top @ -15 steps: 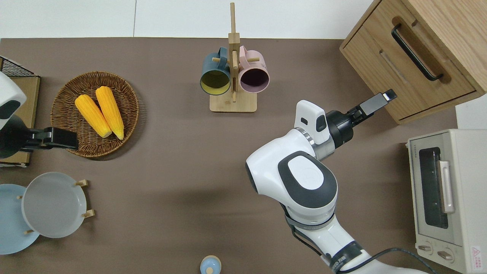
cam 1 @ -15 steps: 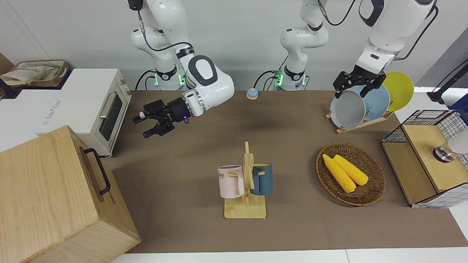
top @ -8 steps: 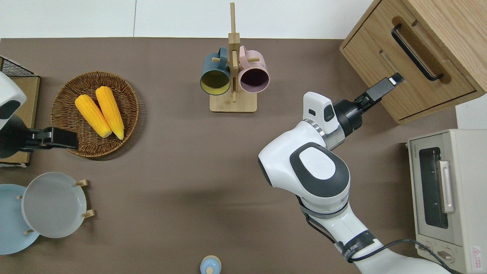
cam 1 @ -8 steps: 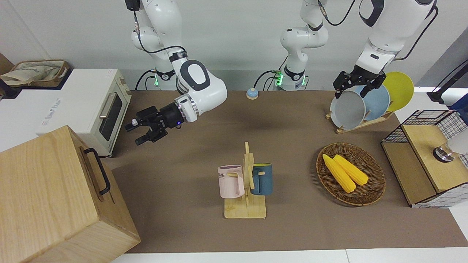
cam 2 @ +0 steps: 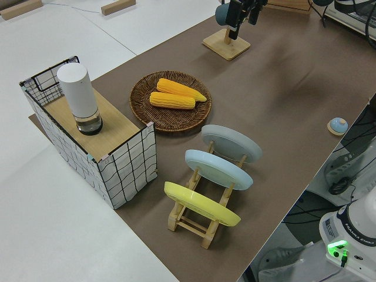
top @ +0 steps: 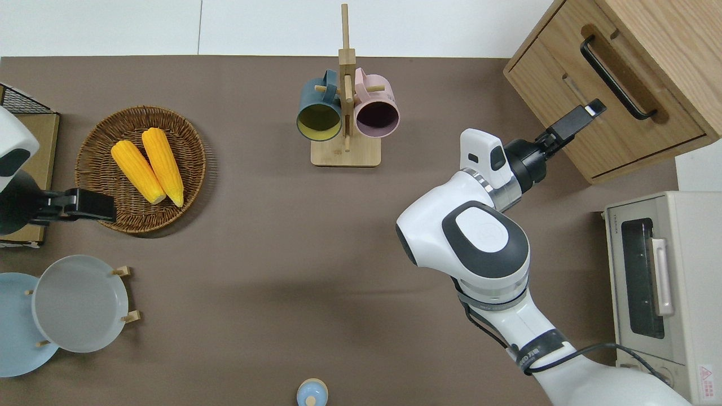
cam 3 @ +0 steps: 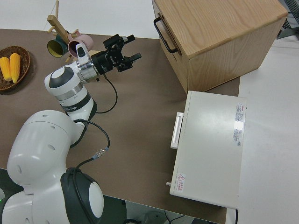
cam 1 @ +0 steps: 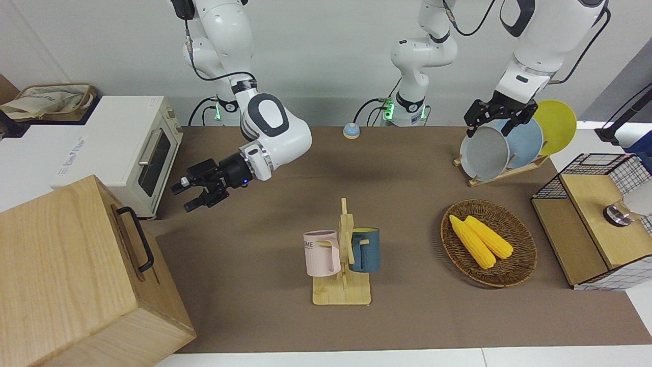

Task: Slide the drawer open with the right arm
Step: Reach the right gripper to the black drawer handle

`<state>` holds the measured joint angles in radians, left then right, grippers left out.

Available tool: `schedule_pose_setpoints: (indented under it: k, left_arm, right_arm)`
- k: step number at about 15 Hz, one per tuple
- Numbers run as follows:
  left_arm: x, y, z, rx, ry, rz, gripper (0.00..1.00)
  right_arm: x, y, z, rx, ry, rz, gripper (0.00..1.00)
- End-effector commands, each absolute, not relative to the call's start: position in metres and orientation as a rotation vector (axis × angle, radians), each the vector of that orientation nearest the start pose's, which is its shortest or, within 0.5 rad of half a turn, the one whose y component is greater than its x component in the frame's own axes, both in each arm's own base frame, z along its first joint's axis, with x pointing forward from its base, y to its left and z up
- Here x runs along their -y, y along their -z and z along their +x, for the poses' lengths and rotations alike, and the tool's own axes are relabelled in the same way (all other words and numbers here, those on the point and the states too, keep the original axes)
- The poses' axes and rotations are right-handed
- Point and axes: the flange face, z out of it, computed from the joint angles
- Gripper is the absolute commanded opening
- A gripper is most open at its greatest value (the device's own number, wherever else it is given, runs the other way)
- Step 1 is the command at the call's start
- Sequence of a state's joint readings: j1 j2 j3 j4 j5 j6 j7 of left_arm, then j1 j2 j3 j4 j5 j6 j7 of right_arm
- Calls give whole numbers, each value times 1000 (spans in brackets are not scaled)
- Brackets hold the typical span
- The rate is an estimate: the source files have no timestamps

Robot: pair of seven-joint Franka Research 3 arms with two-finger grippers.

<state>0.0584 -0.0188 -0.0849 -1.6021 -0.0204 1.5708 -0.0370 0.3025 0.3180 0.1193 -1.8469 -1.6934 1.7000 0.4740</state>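
Observation:
The drawer (top: 606,104) is the shut upper front of a pale wooden box (cam 1: 56,265) at the right arm's end of the table. Its black bar handle (top: 615,76) also shows in the front view (cam 1: 137,238) and the right side view (cam 3: 164,35). My right gripper (cam 1: 185,196) is open and empty, up in the air, pointing at the box front. In the overhead view the right gripper (top: 588,113) is over the box's lower front, a short way from the handle and not touching it; it also shows in the right side view (cam 3: 127,50). My left gripper (cam 1: 491,125) is parked.
A white toaster oven (cam 1: 132,153) stands beside the box, nearer to the robots. A mug rack (cam 1: 342,260) with a pink and a blue mug stands mid-table. A basket with corn (cam 1: 519,255), a plate rack (cam 1: 501,148) and a wire-mesh box (cam 1: 596,219) lie toward the left arm's end.
My right arm has reached out toward the wooden box, bringing the open gripper closer to the drawer handle. The left arm has not moved.

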Motion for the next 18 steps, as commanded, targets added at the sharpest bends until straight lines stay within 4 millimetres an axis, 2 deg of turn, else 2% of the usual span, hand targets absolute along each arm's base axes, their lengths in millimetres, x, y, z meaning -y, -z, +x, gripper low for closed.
schedule_pose_setpoints:
  k: [1,2,3,7,9,11,18]
  left_arm:
    - [17,-625,545,2,-12,-3147,995]
    - [16,-624,545,5,-15,-3147,995]
    - [16,-624,545,5,-15,-3147,998]
    - [17,-625,545,2,-12,-3147,998]
    - [16,-624,545,5,-15,-3147,998]
    - [16,-624,545,5,-15,-3147,995]
    - [17,-624,545,5,-15,-3147,998]
  right_arm:
    - [-153,-405,636,-565,-396,1477,971]
    - [-138,-401,642,-575,-394,1467,971]
    - [-132,-400,645,-577,-403,1466,971]
    - [-127,-399,653,-583,-421,1474,960]
    - [-118,-404,660,-579,-431,1453,933]
    - [-119,-409,666,-572,-444,1453,929]
    - [-106,-405,676,-589,-461,1460,931]
